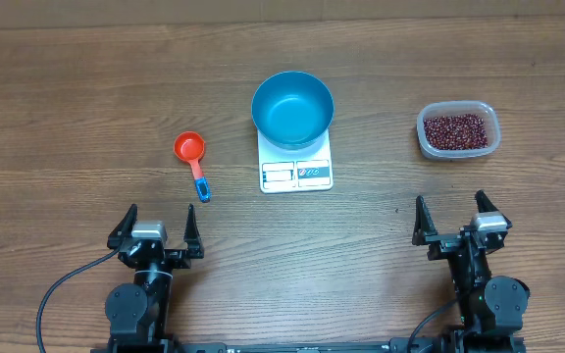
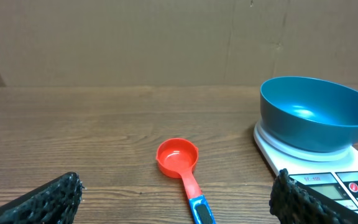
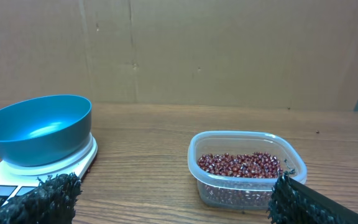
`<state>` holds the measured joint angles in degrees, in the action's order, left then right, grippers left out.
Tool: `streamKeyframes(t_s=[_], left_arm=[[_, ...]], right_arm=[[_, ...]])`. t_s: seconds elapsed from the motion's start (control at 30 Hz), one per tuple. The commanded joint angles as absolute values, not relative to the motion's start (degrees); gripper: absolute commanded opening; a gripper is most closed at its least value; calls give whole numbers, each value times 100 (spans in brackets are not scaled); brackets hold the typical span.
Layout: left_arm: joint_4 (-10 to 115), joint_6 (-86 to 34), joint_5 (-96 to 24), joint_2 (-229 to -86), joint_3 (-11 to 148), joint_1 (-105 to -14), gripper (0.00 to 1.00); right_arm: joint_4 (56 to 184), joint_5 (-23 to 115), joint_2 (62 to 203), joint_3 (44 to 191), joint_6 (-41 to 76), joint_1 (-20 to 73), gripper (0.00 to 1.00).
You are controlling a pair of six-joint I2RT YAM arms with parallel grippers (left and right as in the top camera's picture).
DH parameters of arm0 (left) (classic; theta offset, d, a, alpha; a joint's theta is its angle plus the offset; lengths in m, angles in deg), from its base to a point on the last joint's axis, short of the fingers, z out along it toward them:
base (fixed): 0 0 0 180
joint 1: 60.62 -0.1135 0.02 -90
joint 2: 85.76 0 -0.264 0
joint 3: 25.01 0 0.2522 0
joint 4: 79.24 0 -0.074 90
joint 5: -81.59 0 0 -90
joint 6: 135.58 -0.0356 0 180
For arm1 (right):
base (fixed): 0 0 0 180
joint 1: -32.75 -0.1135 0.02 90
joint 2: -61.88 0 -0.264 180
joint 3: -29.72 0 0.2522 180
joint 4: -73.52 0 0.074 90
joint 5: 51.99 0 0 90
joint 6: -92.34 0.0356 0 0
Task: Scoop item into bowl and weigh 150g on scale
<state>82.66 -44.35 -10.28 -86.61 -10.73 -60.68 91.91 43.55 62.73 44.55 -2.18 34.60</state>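
While both claws rest near the front edge of the table (image 1: 67,88), the beans (image 1: 458,128) lie heaped in a clear plastic tub (image 1: 426,140) toward the right edge. The tub sits straight ahead of the right claw (image 1: 450,208) and well apart from it, and only wood lies between the two. That claw is wide open and grips nothing.

At the middle of the table the blue bowl (image 1: 292,108) stands upright on the white scale (image 1: 295,174). It covers the scale's far part, so the display and label panel show along the near edge. Bowl and scale sit between the two claws, farther from the front edge than either. A red scoop (image 1: 193,157) with a blue handle lies just left of the scale, apart from it. Its cup faces up toward the far edge and its handle points back toward the front edge. The scoop lies ahead of the left claw (image 1: 158,218), slightly to its right, not touching it. That claw is also wide open and holds nothing.

Both arms sit folded low at the front edge, one toward each front corner, claws level and aimed at the far edge.
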Motion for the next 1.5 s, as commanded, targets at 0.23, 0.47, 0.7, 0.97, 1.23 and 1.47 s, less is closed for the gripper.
streamKeyframes(t_s=[0.23,0.47,0.7,0.97,1.23,1.47], left_arm=[[8255,-4540,-993,-8602,-1097,-6103,100],[8255,-4516,-1039,-8602,-1097,-6101,100],[8255,-4378,-1089,-8602,-1097,-6098,100],[8255,-4238,-1076,-8602,-1097,-6098,100],[8255,-4236,-1078,-8602,-1097,-6098,100],[8255,-4240,-1074,-8602,-1095,-6098,100]], right_arm=[[9171,4318,6205,4396,-196,3432,100],[9171,4318,6205,4396,-196,3432,100],[9171,4318,6205,4396,-196,3432,100],[9171,4318,6205,4396,-196,3432,100],[9171,4318,6205,4396,-196,3432,100],[9171,4318,6205,4396,-196,3432,100]])
